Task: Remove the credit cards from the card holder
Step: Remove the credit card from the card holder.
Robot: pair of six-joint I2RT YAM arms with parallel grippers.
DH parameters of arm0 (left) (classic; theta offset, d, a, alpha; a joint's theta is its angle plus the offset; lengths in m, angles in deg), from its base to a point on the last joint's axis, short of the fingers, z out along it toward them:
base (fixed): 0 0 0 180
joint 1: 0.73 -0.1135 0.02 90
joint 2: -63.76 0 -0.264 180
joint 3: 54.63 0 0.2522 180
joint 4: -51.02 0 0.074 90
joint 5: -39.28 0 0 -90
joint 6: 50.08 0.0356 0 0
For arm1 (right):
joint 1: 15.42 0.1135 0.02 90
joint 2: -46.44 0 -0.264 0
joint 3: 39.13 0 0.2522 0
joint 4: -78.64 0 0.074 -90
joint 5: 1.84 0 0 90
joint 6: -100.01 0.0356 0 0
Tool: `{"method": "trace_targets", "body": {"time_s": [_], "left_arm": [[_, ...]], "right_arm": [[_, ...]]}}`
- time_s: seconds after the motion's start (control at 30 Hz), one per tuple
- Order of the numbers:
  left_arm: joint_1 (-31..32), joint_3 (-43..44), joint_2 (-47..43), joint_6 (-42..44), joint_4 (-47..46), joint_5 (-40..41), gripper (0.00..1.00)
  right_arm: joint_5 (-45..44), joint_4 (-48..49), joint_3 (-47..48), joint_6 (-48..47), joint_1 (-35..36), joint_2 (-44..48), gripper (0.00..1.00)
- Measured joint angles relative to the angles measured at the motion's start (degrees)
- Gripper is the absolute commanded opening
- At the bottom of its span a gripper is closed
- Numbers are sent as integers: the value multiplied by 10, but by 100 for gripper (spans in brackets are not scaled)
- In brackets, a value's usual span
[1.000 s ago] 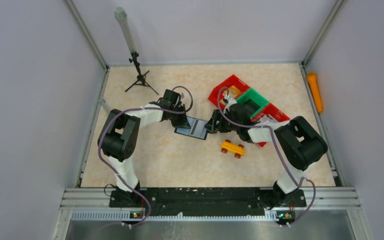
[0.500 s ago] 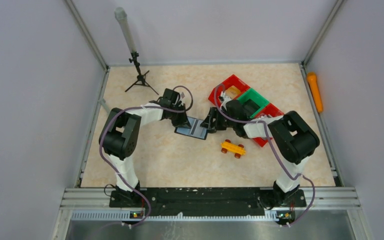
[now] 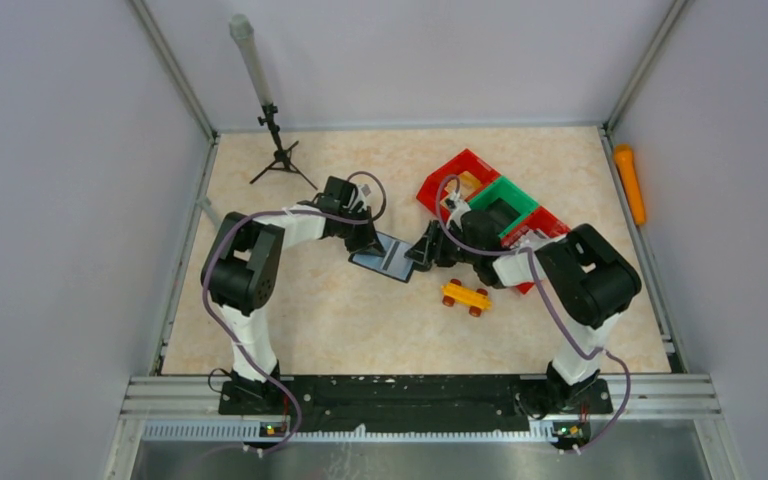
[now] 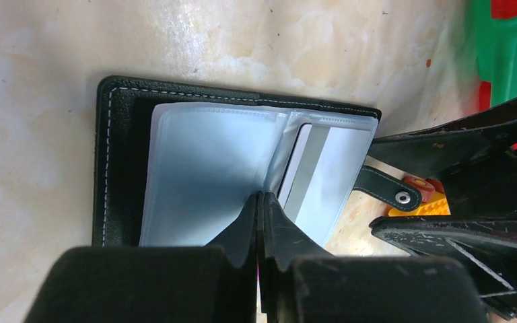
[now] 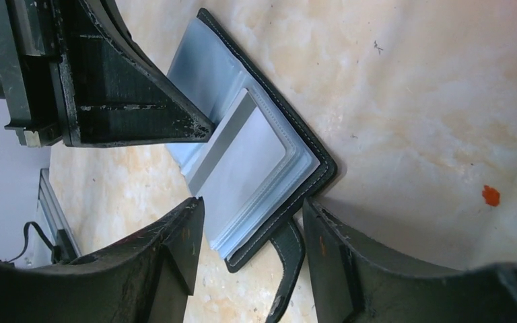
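Lying open: card holder (image 4: 202,155) under L fingers (image 4: 246,225), strap (image 5: 287,259) betw. R fingers (image 5: 175,252).

We see the card holder (image 3: 385,258) lying open on the table (image 3: 360,330), between the two arms. The left gripper (image 4: 261,198) sits on its inner sleeves (image 4: 202,168). The right gripper (image 5: 252,208) straddles its right edge and strap (image 5: 286,256). A toy car (image 3: 466,297) lies just in front, rightward. Bins (image 3: 505,200) lie behind the right gripper, and a tripod (image 3: 278,160) stands at the far left.
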Motion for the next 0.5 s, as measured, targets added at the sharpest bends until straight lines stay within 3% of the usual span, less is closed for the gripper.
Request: {"method": "trace_targets", "body": {"time_s": [0.23, 0.5], "left_arm": [[-3, -5, 5, -4, -18, -24, 0], [-7, -29, 4, -17, -61, -56, 0]], "right_arm": [[10, 20, -19, 11, -9, 3, 50], [2, 4, -19, 8, -12, 8, 52]]}}
